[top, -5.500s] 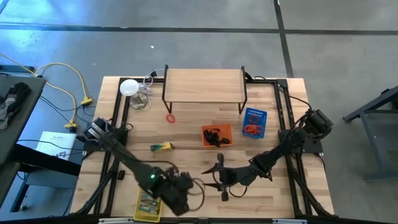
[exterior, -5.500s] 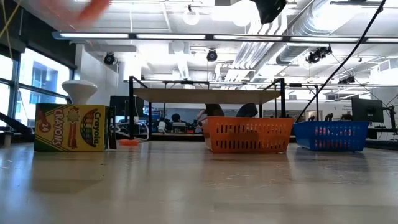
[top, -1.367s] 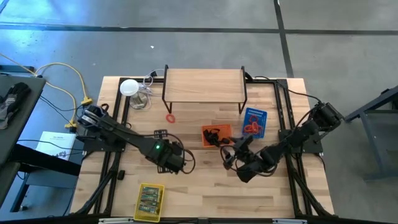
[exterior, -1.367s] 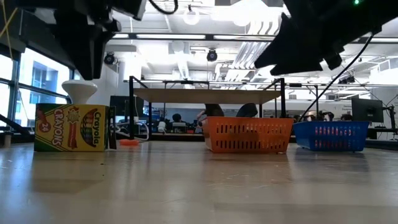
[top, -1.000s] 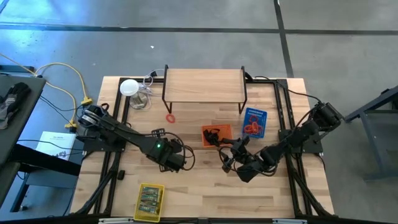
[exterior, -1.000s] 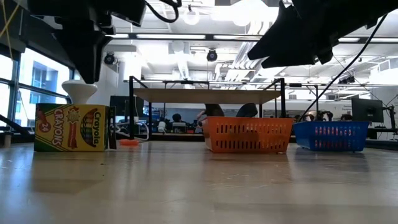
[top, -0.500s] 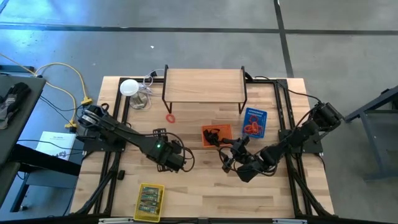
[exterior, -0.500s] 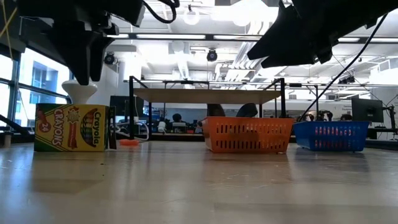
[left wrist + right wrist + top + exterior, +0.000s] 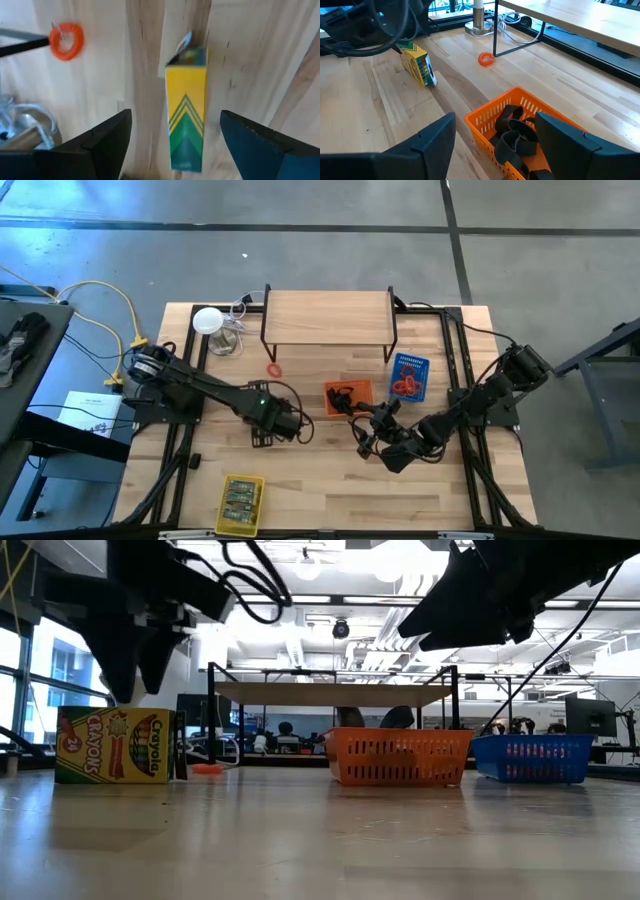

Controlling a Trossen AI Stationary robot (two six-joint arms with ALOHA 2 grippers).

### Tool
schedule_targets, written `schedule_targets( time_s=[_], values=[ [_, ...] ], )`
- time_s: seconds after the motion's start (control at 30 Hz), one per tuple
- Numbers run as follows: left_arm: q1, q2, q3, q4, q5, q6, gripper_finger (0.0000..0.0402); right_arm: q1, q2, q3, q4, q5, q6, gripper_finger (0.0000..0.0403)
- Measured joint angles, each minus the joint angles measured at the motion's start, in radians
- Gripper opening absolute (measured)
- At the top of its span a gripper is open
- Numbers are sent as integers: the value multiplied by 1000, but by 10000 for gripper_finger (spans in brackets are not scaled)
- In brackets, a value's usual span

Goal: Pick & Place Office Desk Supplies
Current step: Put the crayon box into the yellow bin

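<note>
While both grippers' fingers gape empty, one loose crayon pack, one red band and perhaps three clips show

overhead, table-level and wrist cameras share table.

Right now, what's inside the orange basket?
The orange plastic mesh basket holds a tangle of black clips. The right wrist view shows only the top of the pile; anything beneath it, and part of the basket's floor, is covered.
</note>
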Motion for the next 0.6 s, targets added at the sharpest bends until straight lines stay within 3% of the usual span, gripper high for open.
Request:
schedule_targets(
  time_s=[0.27,0.6],
  values=[
    [47,0,-3,98,82,32,292,0,0,0,0,-1,0,259],
    [25,0,-38,168,50,50,291,-3,0,0,-1,-48,0,259]
  ],
)
